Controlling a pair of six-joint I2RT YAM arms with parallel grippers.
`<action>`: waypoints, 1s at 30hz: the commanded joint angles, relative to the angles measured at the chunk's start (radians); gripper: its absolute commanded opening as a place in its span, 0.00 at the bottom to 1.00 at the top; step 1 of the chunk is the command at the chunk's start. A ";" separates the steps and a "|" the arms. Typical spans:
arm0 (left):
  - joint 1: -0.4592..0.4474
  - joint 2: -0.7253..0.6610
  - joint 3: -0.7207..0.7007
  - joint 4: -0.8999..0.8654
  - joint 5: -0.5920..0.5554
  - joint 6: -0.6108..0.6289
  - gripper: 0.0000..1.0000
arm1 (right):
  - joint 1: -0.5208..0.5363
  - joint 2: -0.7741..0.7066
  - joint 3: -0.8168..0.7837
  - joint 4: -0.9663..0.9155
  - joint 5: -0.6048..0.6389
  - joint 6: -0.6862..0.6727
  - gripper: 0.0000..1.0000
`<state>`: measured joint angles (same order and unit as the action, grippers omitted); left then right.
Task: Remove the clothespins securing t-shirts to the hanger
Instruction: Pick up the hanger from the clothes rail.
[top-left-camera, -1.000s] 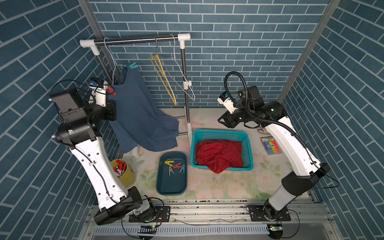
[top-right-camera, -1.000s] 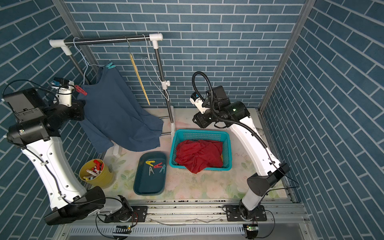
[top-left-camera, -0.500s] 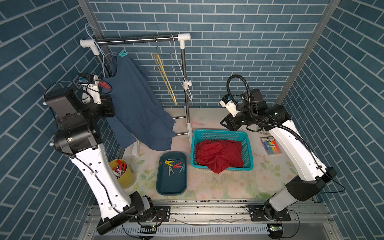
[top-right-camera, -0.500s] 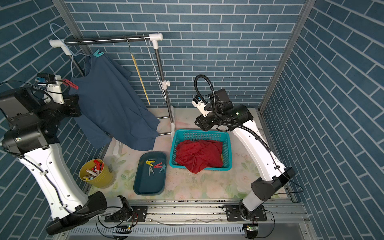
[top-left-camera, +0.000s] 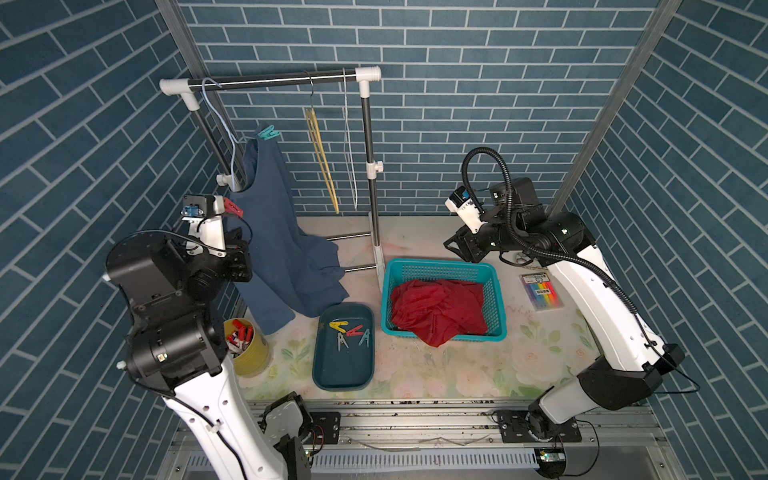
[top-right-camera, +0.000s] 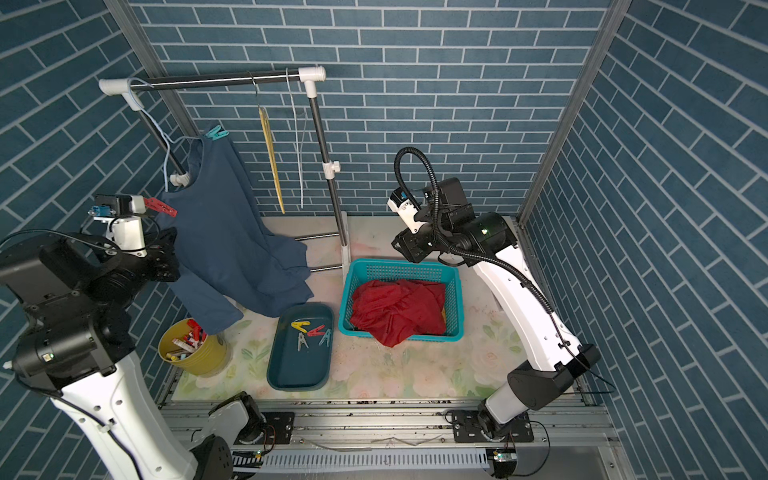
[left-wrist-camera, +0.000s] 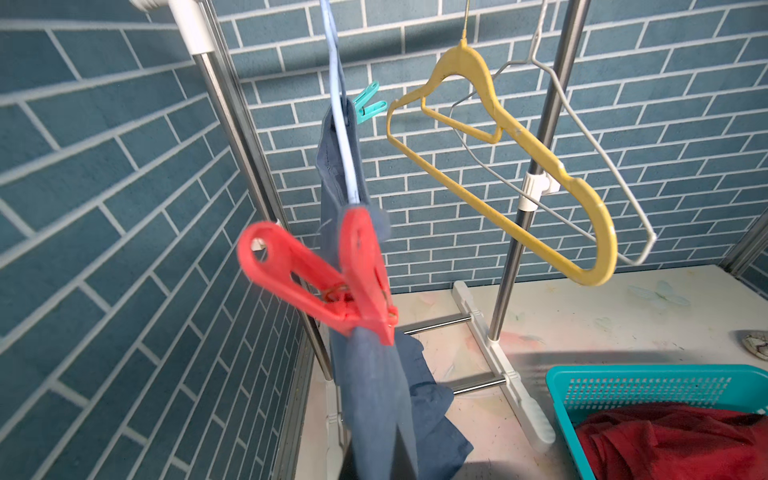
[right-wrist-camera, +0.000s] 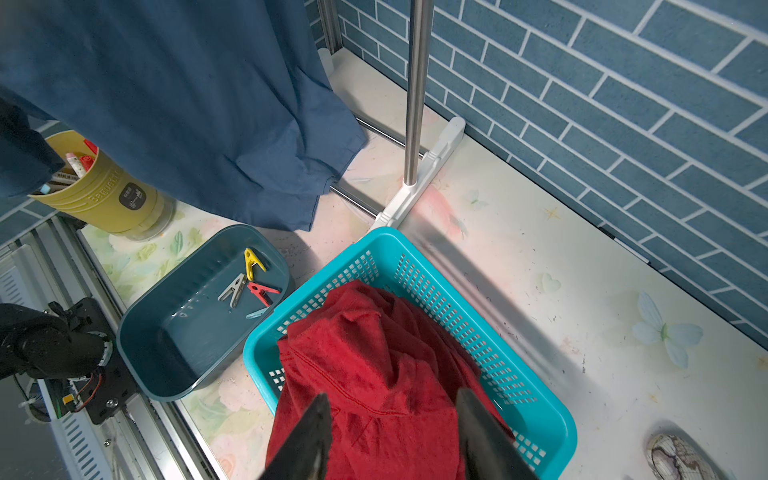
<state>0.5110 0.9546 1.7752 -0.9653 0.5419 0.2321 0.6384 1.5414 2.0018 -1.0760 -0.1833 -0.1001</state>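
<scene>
A slate blue t-shirt (top-left-camera: 286, 232) hangs from a pale blue hanger (top-left-camera: 220, 120) on the rack. A teal clothespin (top-left-camera: 268, 133) clips its upper shoulder. A red clothespin (left-wrist-camera: 353, 282) grips the lower shoulder, beside my left wrist camera. My left gripper (top-left-camera: 243, 266) is shut on the shirt's edge, its jaws hidden by cloth in the left wrist view. A dark red t-shirt (top-left-camera: 436, 311) lies in the teal basket (top-left-camera: 440, 264). My right gripper (right-wrist-camera: 392, 399) hovers open above it, holding nothing. Several loose clothespins (top-left-camera: 349, 330) lie in a dark tray (top-left-camera: 345, 370).
An empty yellow hanger (top-left-camera: 322, 166) and a white wire hanger (top-left-camera: 351, 145) hang on the rack bar (top-left-camera: 282, 80). A yellow cup of markers (top-left-camera: 249, 353) stands by my left arm. A coloured card (top-left-camera: 542, 291) lies beyond the basket at the right.
My left arm swung the shirt and hanger up and left, then came back down and right with them. The right arm shifted slightly to the right.
</scene>
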 joint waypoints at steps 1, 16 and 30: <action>-0.014 -0.052 0.064 0.030 -0.042 0.020 0.00 | 0.001 -0.027 0.045 -0.030 -0.005 0.026 0.51; -0.091 0.016 0.479 0.135 0.038 -0.192 0.00 | 0.002 -0.054 0.094 -0.045 0.025 0.025 0.51; -0.105 0.147 0.621 0.609 0.340 -0.670 0.00 | 0.000 -0.178 0.177 -0.094 0.174 -0.012 0.54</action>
<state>0.4118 1.0733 2.3978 -0.6052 0.8070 -0.2710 0.6384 1.3922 2.1559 -1.1362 -0.0772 -0.1047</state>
